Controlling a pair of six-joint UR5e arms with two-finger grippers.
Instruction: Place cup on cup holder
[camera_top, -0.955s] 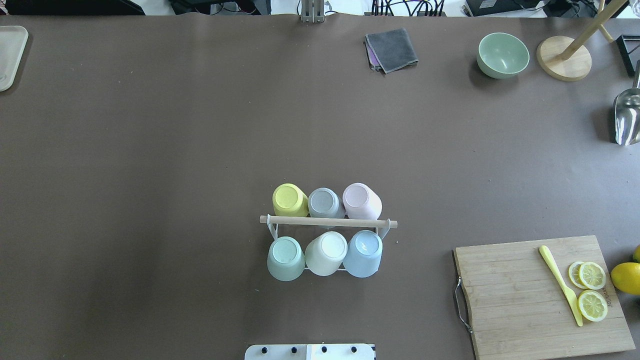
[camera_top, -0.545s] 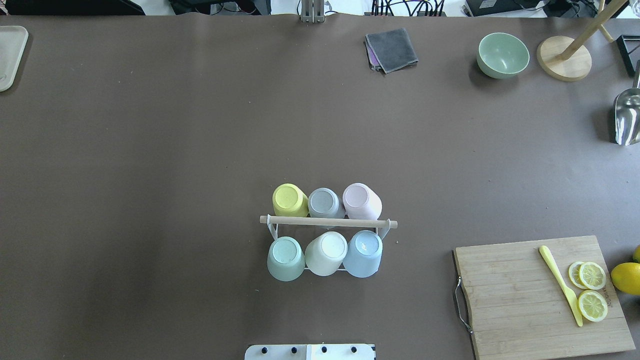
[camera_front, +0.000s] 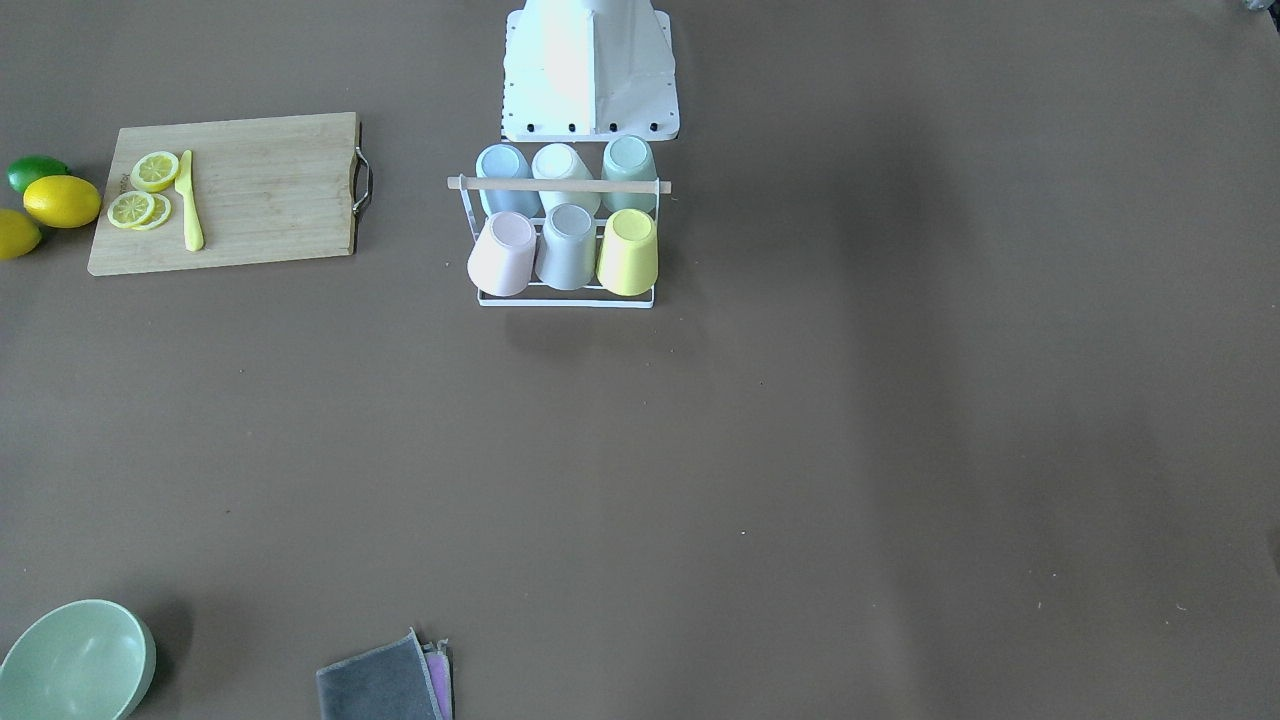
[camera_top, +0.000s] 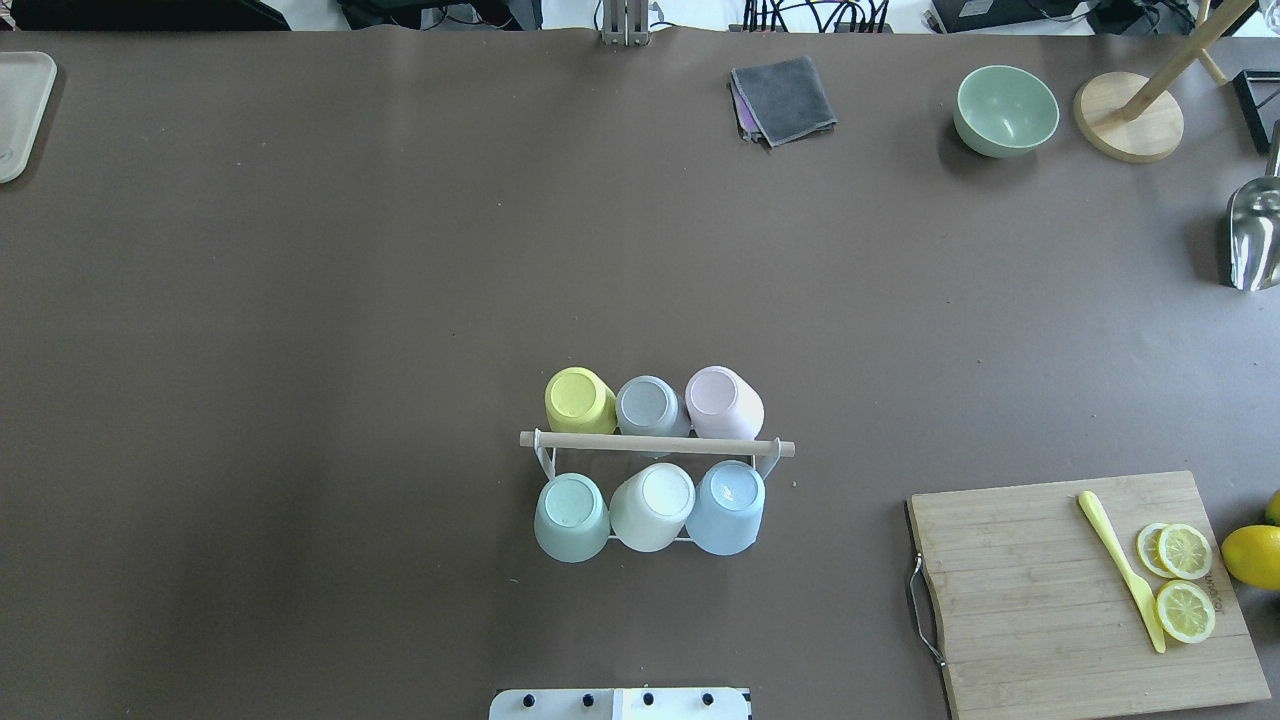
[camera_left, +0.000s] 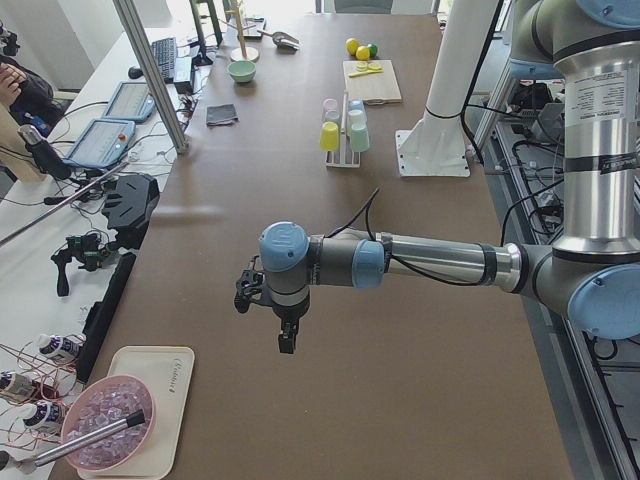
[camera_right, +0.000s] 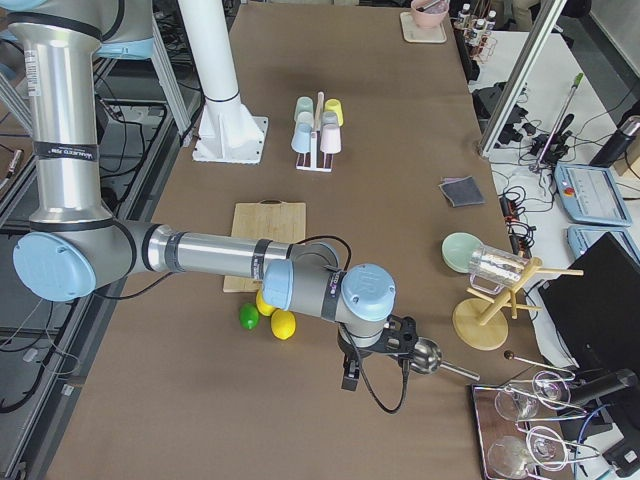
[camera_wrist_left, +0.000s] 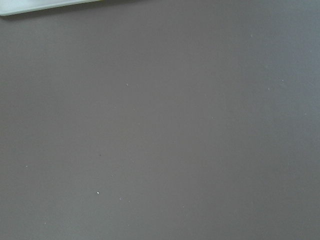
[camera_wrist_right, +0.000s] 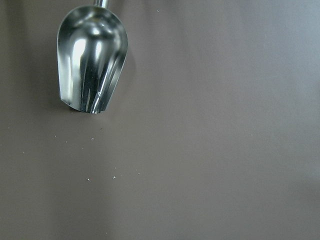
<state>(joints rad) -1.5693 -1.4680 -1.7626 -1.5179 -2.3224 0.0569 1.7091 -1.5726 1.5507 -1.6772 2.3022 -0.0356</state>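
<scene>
The left gripper (camera_left: 285, 335) hangs over bare worktop toward the left end. The right gripper (camera_right: 350, 378) hangs near the right end, just beside the metal scoop (camera_wrist_right: 92, 57). You cannot tell whether either is wide or narrow, and no cup shows at either. Over the last second the overhead view shows no change. The cup holder (camera_top: 657, 444) stands mid-width near the robot-side edge, with all six places filled, yellow cup (camera_top: 580, 400) through blue cup (camera_top: 725, 508). Treat the task as probably complete.
</scene>
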